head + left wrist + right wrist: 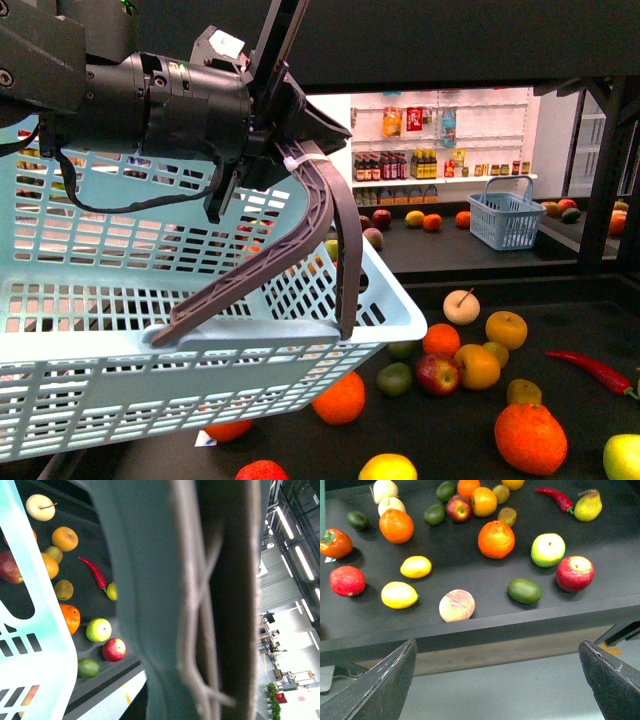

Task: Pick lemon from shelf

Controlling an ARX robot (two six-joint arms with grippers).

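Two lemons lie on the black shelf tray (602, 550) towards its front edge, one (415, 566) just behind the other (399, 594). One lemon also shows at the bottom of the front view (387, 467). My right gripper (495, 690) is open and empty, in front of the shelf's front edge, over the floor, apart from the lemons. My left gripper (290, 150) is shut on the grey basket handle (325, 215) and holds the light blue basket (150, 300) above the left part of the shelf. In the left wrist view the handle (190, 605) is close and blurred.
Around the lemons lie oranges (496, 539), red apples (575, 573), a green apple (548, 550), a peach (456, 605), an avocado (524, 591), a red chili (555, 497) and a pear (588, 507). A second blue basket (505, 220) stands on a far counter before white shelves of bottles (440, 162).
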